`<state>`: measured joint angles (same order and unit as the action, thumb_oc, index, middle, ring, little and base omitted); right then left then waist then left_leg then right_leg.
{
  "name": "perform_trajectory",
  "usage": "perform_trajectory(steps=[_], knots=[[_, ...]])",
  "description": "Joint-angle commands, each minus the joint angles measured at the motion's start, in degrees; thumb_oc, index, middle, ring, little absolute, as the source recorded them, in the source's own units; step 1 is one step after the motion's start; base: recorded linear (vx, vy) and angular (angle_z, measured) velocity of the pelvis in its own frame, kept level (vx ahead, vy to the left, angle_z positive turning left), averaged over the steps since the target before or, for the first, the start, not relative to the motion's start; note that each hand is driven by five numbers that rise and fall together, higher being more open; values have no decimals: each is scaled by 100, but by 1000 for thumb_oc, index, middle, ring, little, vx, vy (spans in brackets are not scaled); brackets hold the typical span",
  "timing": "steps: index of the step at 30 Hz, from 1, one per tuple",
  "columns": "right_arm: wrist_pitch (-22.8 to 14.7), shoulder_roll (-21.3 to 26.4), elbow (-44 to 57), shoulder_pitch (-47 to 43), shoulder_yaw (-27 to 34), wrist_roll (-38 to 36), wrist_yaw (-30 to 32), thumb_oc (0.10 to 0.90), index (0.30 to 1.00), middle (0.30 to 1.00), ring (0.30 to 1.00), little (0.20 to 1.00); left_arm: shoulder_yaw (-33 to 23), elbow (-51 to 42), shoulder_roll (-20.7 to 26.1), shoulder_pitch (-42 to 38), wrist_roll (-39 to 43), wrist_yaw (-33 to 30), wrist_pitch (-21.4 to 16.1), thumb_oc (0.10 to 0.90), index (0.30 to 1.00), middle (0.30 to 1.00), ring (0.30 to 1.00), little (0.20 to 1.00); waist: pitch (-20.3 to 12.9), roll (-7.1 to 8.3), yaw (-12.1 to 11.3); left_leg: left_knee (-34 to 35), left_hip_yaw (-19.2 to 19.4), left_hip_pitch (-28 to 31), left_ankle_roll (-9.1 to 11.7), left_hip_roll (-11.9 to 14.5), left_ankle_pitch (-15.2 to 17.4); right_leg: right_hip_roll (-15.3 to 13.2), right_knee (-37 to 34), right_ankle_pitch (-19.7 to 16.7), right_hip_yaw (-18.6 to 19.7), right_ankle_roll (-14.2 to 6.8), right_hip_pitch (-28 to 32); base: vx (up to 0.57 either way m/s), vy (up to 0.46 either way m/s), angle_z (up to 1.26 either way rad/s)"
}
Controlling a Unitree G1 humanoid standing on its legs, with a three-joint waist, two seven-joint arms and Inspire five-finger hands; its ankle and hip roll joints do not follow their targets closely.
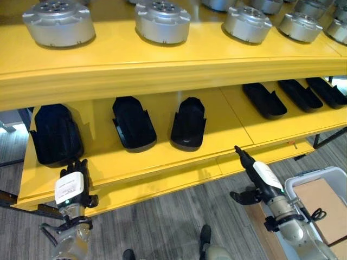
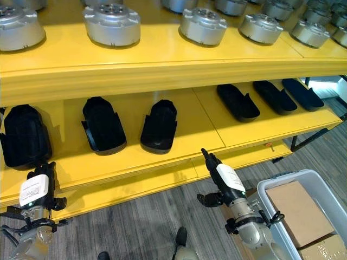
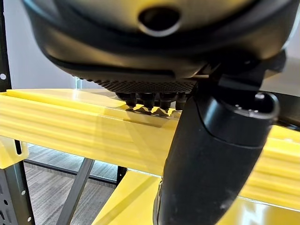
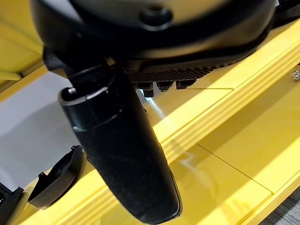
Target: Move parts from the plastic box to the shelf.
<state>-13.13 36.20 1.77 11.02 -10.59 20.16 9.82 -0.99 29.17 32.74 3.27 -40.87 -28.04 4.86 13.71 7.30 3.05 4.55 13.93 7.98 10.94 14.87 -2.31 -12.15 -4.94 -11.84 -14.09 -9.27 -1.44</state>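
— Parts (image 1: 188, 123), black moulded shells, lie in a row on the lower yellow shelf (image 1: 162, 157). And the hands?

— Nearest, the left hand (image 1: 73, 184) rests at the shelf's front edge, just before the leftmost black part (image 1: 54, 134), holding nothing; its fingers are open. The right hand (image 1: 255, 170) points straight fingers at the shelf edge, thumb out, empty.

— The plastic box?

— The plastic box (image 2: 271, 190) sits on the floor at the right, with cardboard (image 2: 297, 211) inside. White labels on the hands are unreadable.

— Farther back?

— Round silver parts (image 1: 161, 20) line the upper shelf (image 1: 173, 65).
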Motion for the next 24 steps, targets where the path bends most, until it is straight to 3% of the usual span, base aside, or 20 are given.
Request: perform_trajectory(steps=[1, 24], knots=[[-274, 181, 591, -599, 312, -117, 186, 900, 1000, 1000, 1000, 1000, -578, 521, 764, -183, 166, 232, 251, 900, 1000, 1000, 1000, 1000, 87, 269, -13, -255, -83, 6, -438, -211, 406, -516, 612, 582, -174, -326, 339, 0, 0, 0], [-307, 266, 646, -574, 340, -126, 191, 900, 1000, 1000, 1000, 1000, -514, 1037, 996, -413, 316, 345, 248, 900, 1000, 1000, 1000, 1000, 243, 323, 3, -447, -108, -146, -453, -221, 455, -536, 662, 558, -119, -316, 242, 0, 0, 0]])
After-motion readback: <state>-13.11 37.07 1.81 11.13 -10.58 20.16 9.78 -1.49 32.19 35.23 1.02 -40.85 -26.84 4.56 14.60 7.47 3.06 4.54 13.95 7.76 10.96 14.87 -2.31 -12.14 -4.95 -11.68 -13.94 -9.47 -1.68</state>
